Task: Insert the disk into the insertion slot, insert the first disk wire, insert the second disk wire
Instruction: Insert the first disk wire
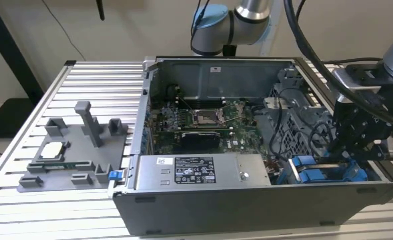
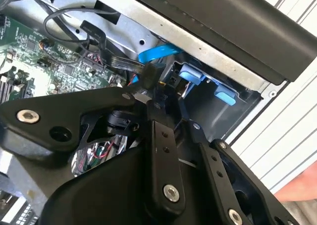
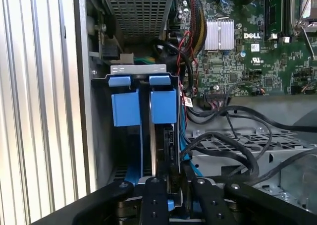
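- One open computer case (image 1: pixel 250 210), 3 o'clock on the bench (image 1: pixel 23 210) in the exterior view.
- One motherboard (image 1: pixel 203 120).
- One power-supply box (image 1: pixel 196 172).
- One insertion slot (image 3: pixel 138 69); two blue tabs (image 3: pixel 125 108) (image 3: pixel 163 106).
- One grey fixture plate (image 1: pixel 63 172), 9 o'clock.

One overview, two close wrist cameras.
The exterior view looks down on the whole computer case (image 1: pixel 250 210); both wrist views closely face the insertion slot (image 3: pixel 142 103), at the exterior frame's lower right.
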